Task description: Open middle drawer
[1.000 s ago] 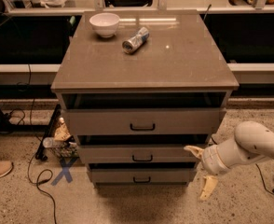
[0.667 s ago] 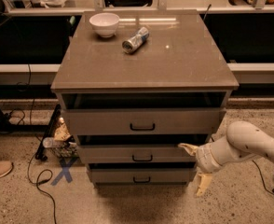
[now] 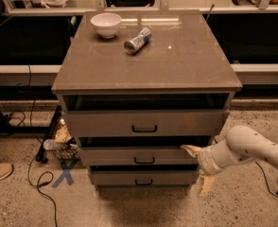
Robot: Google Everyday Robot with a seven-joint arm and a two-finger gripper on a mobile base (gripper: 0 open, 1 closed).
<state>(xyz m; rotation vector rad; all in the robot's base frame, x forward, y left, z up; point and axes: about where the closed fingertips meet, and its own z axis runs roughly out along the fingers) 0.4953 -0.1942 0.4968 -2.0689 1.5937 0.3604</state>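
Your hand (image 3: 199, 167) has shifted left toward the cabinet since a second ago, and its fingers are spread wide, holding nothing. The upper fingertip (image 3: 190, 149) is at the top right corner of the middle drawer (image 3: 110, 156); contact is unclear. The drawer sits slightly out, same as before, under the jutting top drawer (image 3: 101, 123). Its bar handle (image 3: 144, 160) is well left of your hand. A white bowl (image 3: 106, 24) and a crushed can (image 3: 137, 39) are on the counter (image 3: 186, 65).

Pincer (image 3: 195, 170) beside middle drawer (image 3: 115, 155); arm (image 3: 257, 150) cropped right.
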